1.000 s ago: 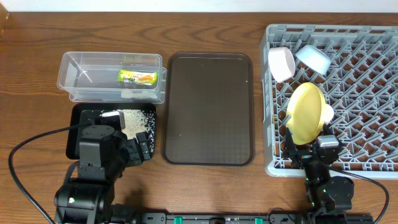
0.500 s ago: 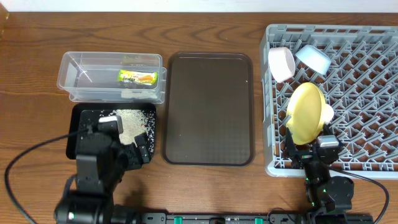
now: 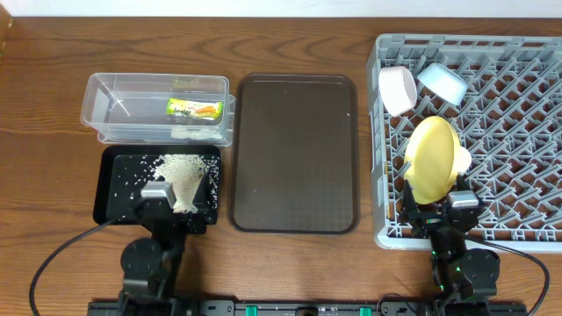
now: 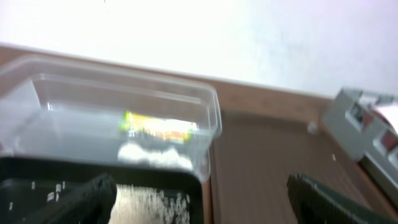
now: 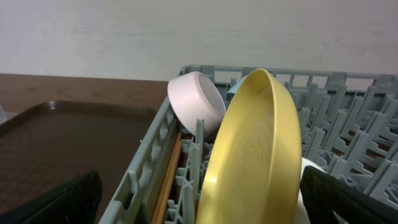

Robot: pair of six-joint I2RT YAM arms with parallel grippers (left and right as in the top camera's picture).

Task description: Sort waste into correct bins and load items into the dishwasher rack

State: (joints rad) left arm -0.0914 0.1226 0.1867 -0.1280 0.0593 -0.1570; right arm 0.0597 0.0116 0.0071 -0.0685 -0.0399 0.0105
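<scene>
The snack wrapper lies in the clear tub and also shows in the left wrist view. Loose rice is piled in the black tray. The grey rack holds the white-pink bowl, the light-blue bowl and the yellow plate, which stands on edge. A pale rim behind the plate may be the cup. A wooden chopstick lies along the rack's inner wall. My left gripper is open and empty, raised above the tray's near edge. My right gripper is open just before the plate.
The brown serving tray lies between the bins and the rack. Bare wooden table surrounds them. Both arm bases and their cables sit at the front edge.
My left arm has turned its gripper above the black tray, uncovering the rice pile. The right arm and the rack's contents have not moved.
</scene>
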